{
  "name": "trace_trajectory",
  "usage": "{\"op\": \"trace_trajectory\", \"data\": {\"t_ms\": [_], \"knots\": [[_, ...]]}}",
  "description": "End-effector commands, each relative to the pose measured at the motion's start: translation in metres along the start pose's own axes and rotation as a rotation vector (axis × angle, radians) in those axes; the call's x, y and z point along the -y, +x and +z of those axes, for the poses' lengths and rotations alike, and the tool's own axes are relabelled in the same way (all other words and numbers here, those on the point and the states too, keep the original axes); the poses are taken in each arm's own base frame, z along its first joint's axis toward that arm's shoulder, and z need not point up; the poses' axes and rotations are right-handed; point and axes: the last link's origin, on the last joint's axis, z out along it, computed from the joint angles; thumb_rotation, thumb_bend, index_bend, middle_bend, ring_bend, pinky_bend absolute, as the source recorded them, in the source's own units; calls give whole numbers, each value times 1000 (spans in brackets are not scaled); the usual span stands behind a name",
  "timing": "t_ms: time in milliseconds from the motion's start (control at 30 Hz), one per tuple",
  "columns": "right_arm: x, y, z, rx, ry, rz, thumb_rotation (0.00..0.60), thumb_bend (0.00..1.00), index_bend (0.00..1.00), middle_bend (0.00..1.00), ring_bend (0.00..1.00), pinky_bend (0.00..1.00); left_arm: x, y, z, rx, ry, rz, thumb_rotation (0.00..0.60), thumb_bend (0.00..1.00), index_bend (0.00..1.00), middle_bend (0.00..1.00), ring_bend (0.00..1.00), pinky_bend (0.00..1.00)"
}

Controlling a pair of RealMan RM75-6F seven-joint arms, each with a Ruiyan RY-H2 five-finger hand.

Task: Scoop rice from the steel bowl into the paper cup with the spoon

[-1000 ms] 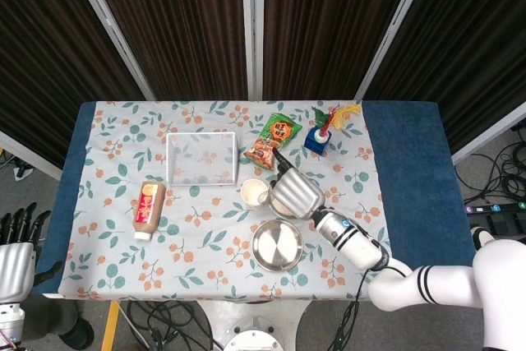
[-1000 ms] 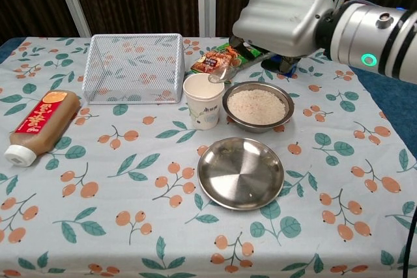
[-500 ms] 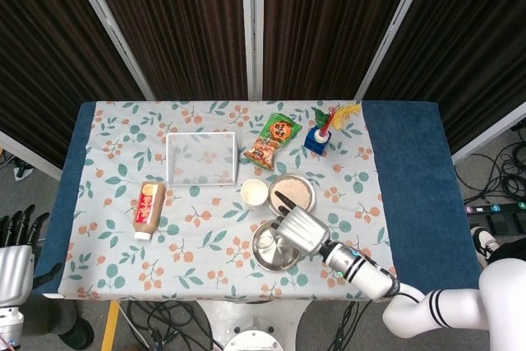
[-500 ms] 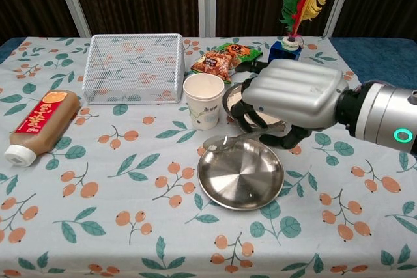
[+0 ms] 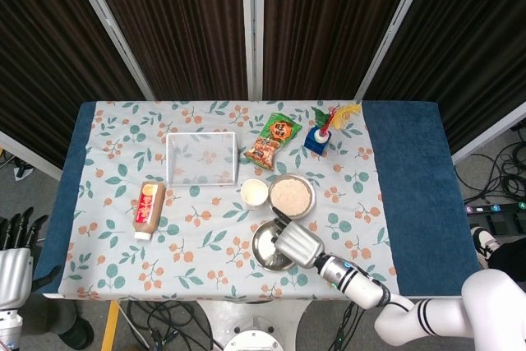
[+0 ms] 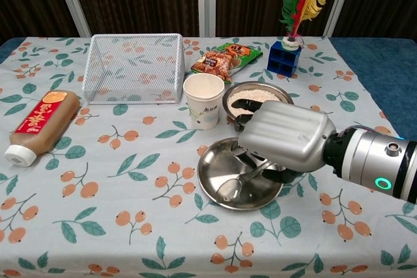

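The white paper cup stands upright left of the steel bowl, which holds rice; both also show in the head view as cup and bowl. In front of them lies a flat steel plate. My right hand hovers low over the plate's right half, fingers curled under it around the handle of the spoon. The spoon's bowl rests on the plate. Seen from the head, the right hand covers part of the plate. My left hand hangs off the table's left, fingers apart, holding nothing.
A white wire basket stands at the back left, a brown sauce bottle lies at the left. A snack bag and a blue block with feathers sit behind the bowl.
My right hand has carried the spoon from over the cup down and toward the front, and the spoon's bowl has gone from the plate's rim onto the plate. The left hand barely moved.
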Motion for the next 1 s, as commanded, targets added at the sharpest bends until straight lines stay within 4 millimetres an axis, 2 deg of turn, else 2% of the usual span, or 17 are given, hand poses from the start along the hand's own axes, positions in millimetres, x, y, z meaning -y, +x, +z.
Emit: {"op": "trace_trajectory", "data": {"t_ms": [33, 167, 300, 367, 467, 633, 767, 867, 1000], "knots": [[1, -3, 2, 15, -9, -1, 600, 211, 486, 474, 152, 0, 0, 0, 0, 0, 2, -1, 600, 136, 211, 144, 73, 69], [-4, -3, 0, 24, -30, -3, 600, 181, 411, 424, 114, 0, 1, -1, -1, 3, 3, -2, 600, 137, 211, 144, 73, 69], [-22, 11, -11, -23, -86, 10, 600, 170, 286, 354, 68, 0, 2, -1, -1, 0, 5, -3, 600, 137, 211, 144, 73, 69], [-33, 18, -21, -49, -125, 28, 600, 171, 266, 342, 63, 0, 1, 0, 0, 0, 3, -3, 600, 137, 211, 145, 74, 69], [-58, 25, -47, -81, -216, 72, 600, 178, 265, 340, 63, 0, 1, -1, 2, 1, 1, -4, 600, 137, 211, 144, 74, 69], [-98, 25, -109, -131, -402, 181, 600, 191, 261, 331, 69, 0, 1, -3, 5, 5, -7, -6, 600, 136, 212, 144, 73, 70], [-124, 12, -167, -140, -591, 266, 600, 207, 157, 259, 59, 0, 0, -4, 9, 6, -15, -6, 600, 137, 211, 144, 73, 69], [-132, 5, -204, -151, -702, 357, 600, 210, 49, 168, 15, 0, -2, -5, 12, 8, -21, -8, 600, 137, 211, 144, 73, 69], [-134, 3, -240, -215, -801, 453, 600, 210, 7, 103, 0, 0, -6, -5, 14, 5, -31, -9, 600, 137, 211, 144, 74, 69]]}}
